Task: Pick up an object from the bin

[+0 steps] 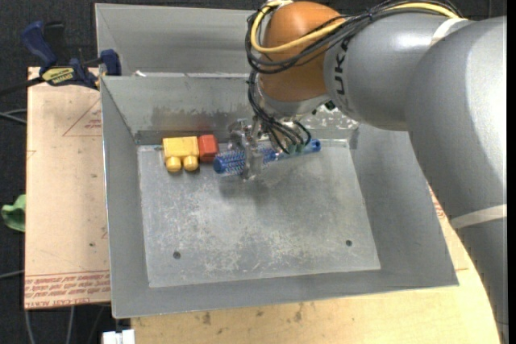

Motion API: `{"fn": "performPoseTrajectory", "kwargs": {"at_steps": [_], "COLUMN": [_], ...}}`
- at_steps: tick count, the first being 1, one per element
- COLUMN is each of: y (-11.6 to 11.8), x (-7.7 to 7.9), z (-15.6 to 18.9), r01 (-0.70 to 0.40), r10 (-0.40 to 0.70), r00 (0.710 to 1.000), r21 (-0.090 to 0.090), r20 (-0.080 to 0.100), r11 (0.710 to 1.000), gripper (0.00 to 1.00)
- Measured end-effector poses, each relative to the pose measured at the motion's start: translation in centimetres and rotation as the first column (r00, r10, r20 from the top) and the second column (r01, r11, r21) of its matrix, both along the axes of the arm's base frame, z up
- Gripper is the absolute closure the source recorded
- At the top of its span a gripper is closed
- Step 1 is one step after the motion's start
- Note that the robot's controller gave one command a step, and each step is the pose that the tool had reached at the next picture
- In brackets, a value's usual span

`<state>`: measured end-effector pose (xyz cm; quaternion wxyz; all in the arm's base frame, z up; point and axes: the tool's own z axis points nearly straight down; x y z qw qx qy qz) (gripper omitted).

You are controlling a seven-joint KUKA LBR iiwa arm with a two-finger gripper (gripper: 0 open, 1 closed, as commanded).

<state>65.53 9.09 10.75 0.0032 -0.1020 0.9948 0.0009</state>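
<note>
The brush (230, 163) is blue, with a head of short bristles. It lies on the bin floor near the back wall, somewhat left of the middle. Its bristled head points left. To the right, its body passes under the gripper (251, 155). A thin blue piece also shows on the gripper's right side, in line with the brush. Whether that piece is the brush's handle or part of the wrist cannot be told.

The gripper is low over the brush, at or just above the floor, right beside the bristled head. Its metal parts hide the place where it would meet the brush, so it cannot be told whether it is apart, together or clamped on the brush, nor whether it touches the brush.

Just left of the brush lies a red block (207, 145), close to the bristles. A yellow toy (179, 147) touches the block's left side. It has a flat body and two round knobs along its near edge. Both lie at the foot of the back wall, in a row with the brush.

The bin (266, 246) is grey metal with sloping walls.

Above the gripper sits the orange cover (294, 44), rounded and ringed by yellow and black cables (260, 22). From it the grey arm (419, 68) runs off to the right, crossing the bin's right wall.
</note>
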Motion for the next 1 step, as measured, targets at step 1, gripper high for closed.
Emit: {"fn": "performPoseTrajectory", "kwargs": {"at_steps": [1], "y": [0.04], "x": [0.11], "z": [3.99], "r01": [0.001], "r10": [-0.001], "r00": [1.000], "r21": [0.000], "r20": [0.000], "r11": [1.000], "gripper": [1.00]}}
